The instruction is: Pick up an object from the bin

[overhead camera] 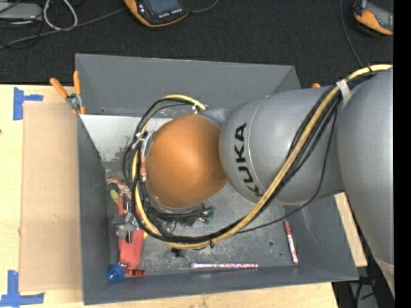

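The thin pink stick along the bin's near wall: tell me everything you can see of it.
The thin pink stick looks like a pen or pencil: slim, straight, pinkish-red with paler flecks. It lies flat on the bin floor, lengthwise along the near wall and just short of it. Nothing seems to touch it; a similar red stick lies apart, nearer the right wall.

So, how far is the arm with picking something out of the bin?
Done: the arm reaches down into the bin, orange cover over the view's left half. In hand: nothing visibly lifted; the red flat piece by the wrist lies on the floor. Left, it seems: the grasp and the lift. A striped stick lies farther right.
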### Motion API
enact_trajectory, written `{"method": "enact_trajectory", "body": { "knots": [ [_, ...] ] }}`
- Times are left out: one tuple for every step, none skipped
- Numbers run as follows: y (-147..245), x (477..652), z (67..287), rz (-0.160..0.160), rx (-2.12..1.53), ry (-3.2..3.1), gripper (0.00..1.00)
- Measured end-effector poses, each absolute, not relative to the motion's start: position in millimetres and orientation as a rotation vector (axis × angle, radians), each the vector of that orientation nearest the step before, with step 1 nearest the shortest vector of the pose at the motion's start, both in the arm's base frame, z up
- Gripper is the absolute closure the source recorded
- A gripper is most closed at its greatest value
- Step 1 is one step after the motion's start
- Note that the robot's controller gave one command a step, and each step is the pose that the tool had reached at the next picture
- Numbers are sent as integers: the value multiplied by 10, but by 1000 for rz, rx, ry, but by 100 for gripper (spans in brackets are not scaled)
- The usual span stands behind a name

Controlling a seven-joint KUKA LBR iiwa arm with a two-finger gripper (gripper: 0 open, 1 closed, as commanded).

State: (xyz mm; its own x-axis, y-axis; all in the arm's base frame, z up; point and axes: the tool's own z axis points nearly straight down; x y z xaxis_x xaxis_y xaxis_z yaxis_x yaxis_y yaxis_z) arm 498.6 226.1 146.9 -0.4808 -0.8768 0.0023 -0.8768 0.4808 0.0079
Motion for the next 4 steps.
{"method": "enact_trajectory", "body": {
  "knots": [
    [2218, 4995, 1259, -11, 1812, -2558, 0],
    [2201, 5107, 1187, -9, 1333, -2836, 0],
    [2193, 5065, 1292, -10, 1410, -2798, 0],
    [2294, 5301, 848, -17, 1727, -2624, 100]
  ]
}}
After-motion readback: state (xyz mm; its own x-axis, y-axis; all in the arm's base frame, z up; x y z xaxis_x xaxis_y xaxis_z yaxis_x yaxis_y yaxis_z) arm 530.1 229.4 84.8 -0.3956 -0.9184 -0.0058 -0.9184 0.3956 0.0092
